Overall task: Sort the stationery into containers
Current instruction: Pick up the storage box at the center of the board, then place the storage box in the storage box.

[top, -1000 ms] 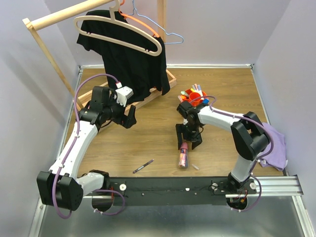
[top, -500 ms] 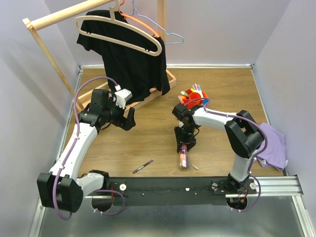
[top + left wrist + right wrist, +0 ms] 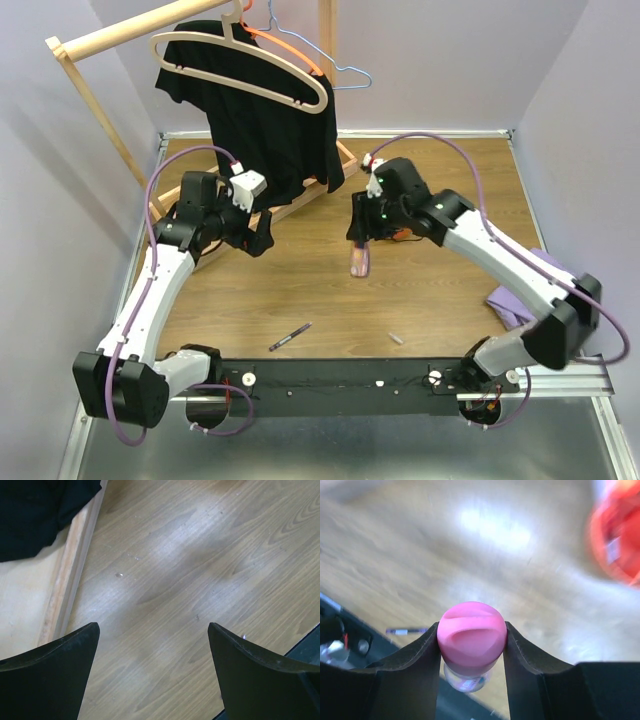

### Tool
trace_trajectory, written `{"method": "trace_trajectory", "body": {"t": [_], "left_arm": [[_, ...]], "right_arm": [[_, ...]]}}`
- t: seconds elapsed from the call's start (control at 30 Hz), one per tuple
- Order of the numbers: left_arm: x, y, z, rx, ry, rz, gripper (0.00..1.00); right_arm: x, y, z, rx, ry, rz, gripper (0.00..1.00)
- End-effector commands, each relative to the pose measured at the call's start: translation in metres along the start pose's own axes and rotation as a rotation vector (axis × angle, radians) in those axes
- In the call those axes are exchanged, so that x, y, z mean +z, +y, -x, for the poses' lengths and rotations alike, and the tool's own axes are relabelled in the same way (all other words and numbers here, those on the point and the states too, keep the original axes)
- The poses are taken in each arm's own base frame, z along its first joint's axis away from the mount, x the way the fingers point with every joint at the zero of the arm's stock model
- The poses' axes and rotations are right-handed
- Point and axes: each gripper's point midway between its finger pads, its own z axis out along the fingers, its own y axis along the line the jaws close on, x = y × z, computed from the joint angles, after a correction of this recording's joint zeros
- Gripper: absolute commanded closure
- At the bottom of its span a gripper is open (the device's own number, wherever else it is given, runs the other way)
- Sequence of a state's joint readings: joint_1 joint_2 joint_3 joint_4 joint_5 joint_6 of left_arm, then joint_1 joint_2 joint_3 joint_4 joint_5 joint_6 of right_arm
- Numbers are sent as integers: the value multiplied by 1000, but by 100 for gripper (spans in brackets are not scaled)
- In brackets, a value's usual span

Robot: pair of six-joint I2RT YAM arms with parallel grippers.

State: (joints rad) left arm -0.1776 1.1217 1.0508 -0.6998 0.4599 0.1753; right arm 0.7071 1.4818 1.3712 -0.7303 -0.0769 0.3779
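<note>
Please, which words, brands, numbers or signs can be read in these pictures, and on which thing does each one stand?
No text can be read in any view.
On the pink tube: marks below its cap, too blurred to read.
On the dark pen: too small to show any print.

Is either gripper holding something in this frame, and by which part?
The right gripper grips the pink tube by its pink cap end, with the body hanging below. The left gripper is open and empty.
</note>
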Motion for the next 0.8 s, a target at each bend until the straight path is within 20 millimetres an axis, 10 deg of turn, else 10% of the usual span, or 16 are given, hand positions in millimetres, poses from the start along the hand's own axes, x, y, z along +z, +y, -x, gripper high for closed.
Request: {"method": "trace_trajectory", "body": {"t": [0.0,0.3,0.77], "left_arm": [[0,-1,20,32,-19,-32,1],[10,-2,46,41,-41,-52,1],[12,-2,38,46,-11,-48,1]], "right_arm": [[-21,-25,49,-189,-260,-141,99],[-76,-59,130,-390,-830,-405,99],[-60,-116,155,-287,-890,-522,99]]}}
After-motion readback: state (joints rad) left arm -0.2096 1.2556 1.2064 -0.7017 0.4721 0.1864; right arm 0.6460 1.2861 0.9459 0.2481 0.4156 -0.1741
